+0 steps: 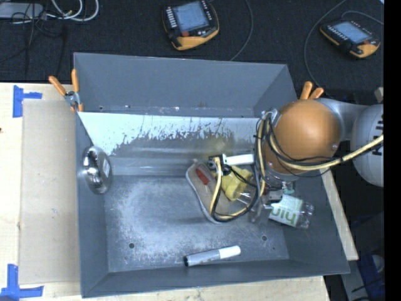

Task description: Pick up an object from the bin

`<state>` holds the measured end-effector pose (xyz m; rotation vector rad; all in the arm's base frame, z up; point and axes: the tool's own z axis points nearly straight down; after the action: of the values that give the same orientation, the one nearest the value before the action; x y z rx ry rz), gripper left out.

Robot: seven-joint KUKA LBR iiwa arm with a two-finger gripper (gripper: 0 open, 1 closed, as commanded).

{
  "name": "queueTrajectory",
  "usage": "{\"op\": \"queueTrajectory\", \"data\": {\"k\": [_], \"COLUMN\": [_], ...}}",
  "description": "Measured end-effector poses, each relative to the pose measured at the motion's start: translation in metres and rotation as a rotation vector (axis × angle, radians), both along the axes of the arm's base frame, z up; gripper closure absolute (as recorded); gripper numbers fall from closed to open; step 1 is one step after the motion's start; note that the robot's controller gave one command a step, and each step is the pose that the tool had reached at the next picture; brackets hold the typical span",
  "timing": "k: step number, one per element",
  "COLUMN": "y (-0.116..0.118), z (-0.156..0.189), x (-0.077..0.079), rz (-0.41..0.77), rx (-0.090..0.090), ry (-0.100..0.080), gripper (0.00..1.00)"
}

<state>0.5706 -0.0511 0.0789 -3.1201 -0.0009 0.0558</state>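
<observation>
Clear plastic packet (pixel 207 196): one, the thing of the bin closest to the gripper. It lies on the floor a little right of centre.

Entries, near to far:

1. Marker (pixel 212 256), one. It has a dark grey barrel and a white cap at its right end. It lies flat by the near wall, almost parallel to it, well apart from everything else.

2. Small clear bottle (pixel 292 213), one. It has a white label with green lettering and lies on its side at the right wall, just right of the gripper.

3. Gripper (pixel 262 207), one. It is lowered to the floor between the packet's right edge and the bottle. Whether it is spread or closed cannot be told, and nothing is seen held.

4. The packet itself is crumpled and see-through. Inside are a yellow piece and a red piece. What else is in it cannot be made out.

5. White bracket (pixel 239 160), one, part of the arm's wrist, seen at the packet's far edge.

6. Shiny metal piece (pixel 94 169), one, rounded, against the left wall.

7. Arm, one. It enters over the right rim, and its orange dome cover (pixel 307 130) sits above the gripper, with cables looped around it.
</observation>
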Motion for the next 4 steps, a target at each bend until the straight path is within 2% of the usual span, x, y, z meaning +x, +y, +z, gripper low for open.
{"op": "queueTrajectory", "data": {"k": [1,2,3,4], "y": [0.011,0.008,0.015,0.049], "z": [0.158,0.111,0.033,0.147], "x": [0.007,-0.038,0.005,0.035], "rz": [0.019,0.174,0.419,0.462], "rx": [0.004,0.013,0.027,0.033], "ry": [-0.004,0.0,0.003,-0.003], "gripper": [1.0,1.0,1.0,1.0]}}
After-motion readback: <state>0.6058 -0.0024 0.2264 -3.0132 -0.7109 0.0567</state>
